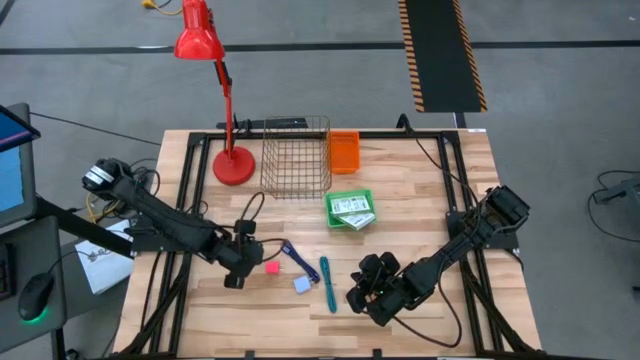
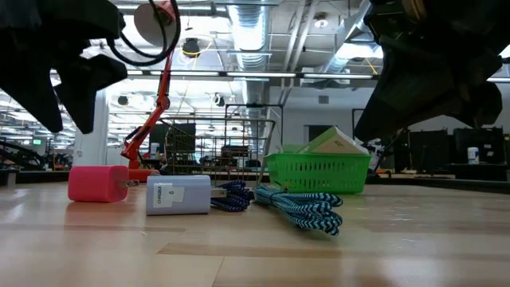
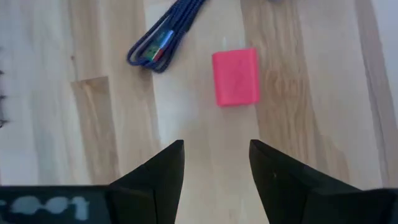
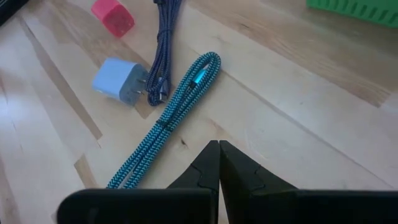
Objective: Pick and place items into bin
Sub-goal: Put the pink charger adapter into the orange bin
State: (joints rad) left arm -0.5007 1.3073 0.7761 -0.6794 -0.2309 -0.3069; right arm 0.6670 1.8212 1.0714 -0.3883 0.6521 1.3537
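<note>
From above, the wooden table (image 1: 420, 200) holds a wire basket (image 1: 296, 155) and a small orange bin (image 1: 344, 150) near its far edge, beside a red lamp (image 1: 233, 165). A green basket (image 1: 350, 211) with white packets (image 1: 352, 206) in it sits near the middle. The loose items lie toward the near edge: a pink charger block (image 1: 271, 268), a pale-blue charger block (image 1: 302, 285), a dark blue cable (image 1: 292, 254) and a teal cable (image 1: 327, 281). The left gripper (image 1: 238, 270) is just beside the pink block, and the right gripper (image 1: 366, 293) is near the teal cable. From table height, the pink block (image 2: 97, 183) and the pale-blue block (image 2: 178, 194) sit side by side, with the two cables (image 2: 299, 207) bundled next to them; both arms hang as dark shapes above, and I can't tell from here how high they are. The left wrist camera shows the left gripper (image 3: 216, 163) with its fingers (image 3: 158, 171) spread apart and nothing between them. The pink block (image 3: 236, 76) lies just ahead of the gap, apart from it. The right wrist camera shows the right gripper (image 4: 219, 163) with its fingers pressed together, holding nothing, close to the teal cable (image 4: 168, 124). I think the step in hand is the left arm reaching for the pink block. Next it needs to move forward, go down around the block, and squeeze.
</note>
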